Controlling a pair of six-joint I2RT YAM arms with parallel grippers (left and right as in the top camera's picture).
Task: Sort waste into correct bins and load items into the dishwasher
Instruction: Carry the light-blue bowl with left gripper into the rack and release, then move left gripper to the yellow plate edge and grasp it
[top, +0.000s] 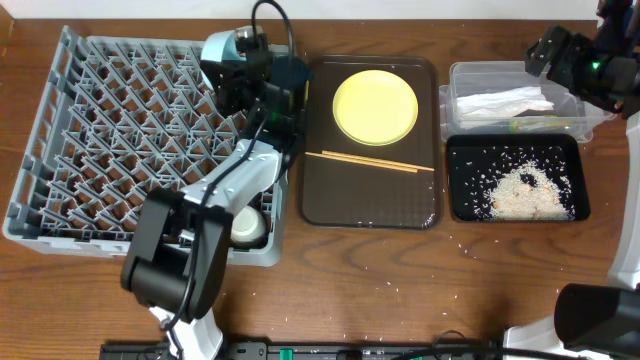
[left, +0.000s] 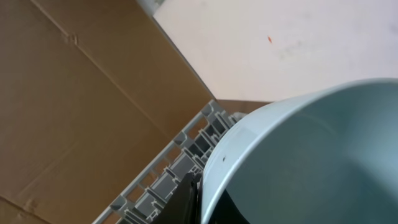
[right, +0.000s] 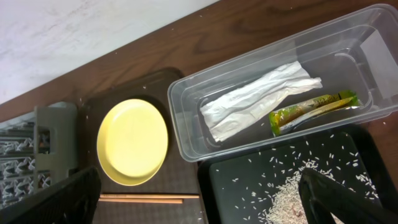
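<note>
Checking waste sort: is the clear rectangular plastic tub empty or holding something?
Holding waste. The clear rectangular plastic tub contains a white crumpled paper napkin and a yellow-green plastic wrapper, side by side.

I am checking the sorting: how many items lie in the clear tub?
2. The white napkin lies in the middle of the tub; the yellow-green wrapper lies beside it, toward the black tray. More could be hidden under the napkin.

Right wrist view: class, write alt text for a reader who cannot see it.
A clear plastic tub holds a white crumpled napkin and a yellow-green plastic wrapper. Below it, a black tray holds scattered rice; to the left, a yellow plate sits above a pair of wooden chopsticks.
</note>
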